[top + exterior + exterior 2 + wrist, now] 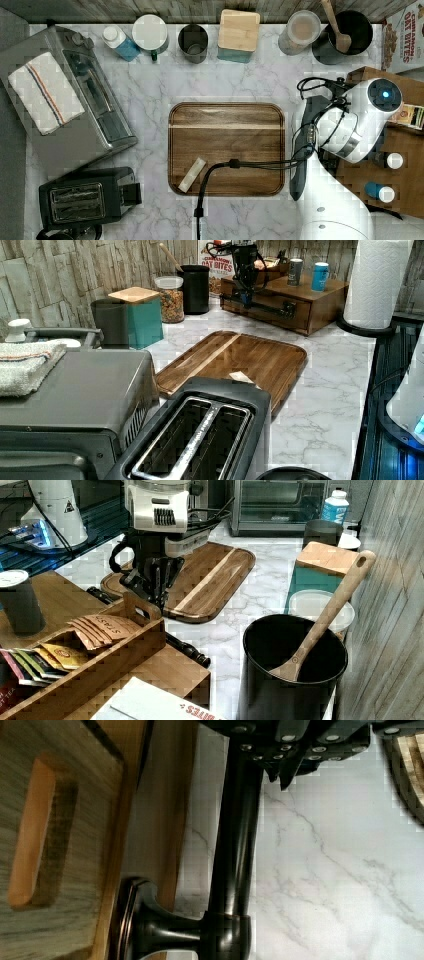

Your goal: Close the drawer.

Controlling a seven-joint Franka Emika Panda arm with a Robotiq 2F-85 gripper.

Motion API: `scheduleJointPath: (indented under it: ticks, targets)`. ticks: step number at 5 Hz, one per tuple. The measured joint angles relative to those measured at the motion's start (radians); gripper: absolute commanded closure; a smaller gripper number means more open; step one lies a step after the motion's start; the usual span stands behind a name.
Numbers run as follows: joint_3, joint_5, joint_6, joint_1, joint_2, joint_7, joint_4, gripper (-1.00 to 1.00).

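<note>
Marble counter (320, 405), drawer (267, 307) front facing cutting board (235, 360), tool (246, 295) grip unclear

Cutting board (226, 147) sits mid-counter (150, 95). In the top view, toaster oven (75, 100) lies to the top view's left of it, a folded towel (45, 92) on top, and toaster (87, 197) below that. Row along the wall: bottle (120, 42), jars, lidded box (239, 35), pot (350, 32) with a spoon (336, 27) in it. Wooden cabinet (395, 150) stands at the top view's right of the board, cups and a tea-bag tray (85, 655) on top. Drawer (265, 305) front faces the board; gripper (152, 587) hangs just at the drawer's bar handle (235, 845), between cabinet and board. Paper towel roll (377, 282) stands at the left view's right of the cabinet.
</note>
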Motion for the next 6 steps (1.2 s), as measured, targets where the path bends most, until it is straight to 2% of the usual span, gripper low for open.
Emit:
scheduleJointPath:
  ticks: [6]
  targets:
    - [-0.001,-0.004,0.033,0.002,-0.012,0.000,-0.023,1.00]
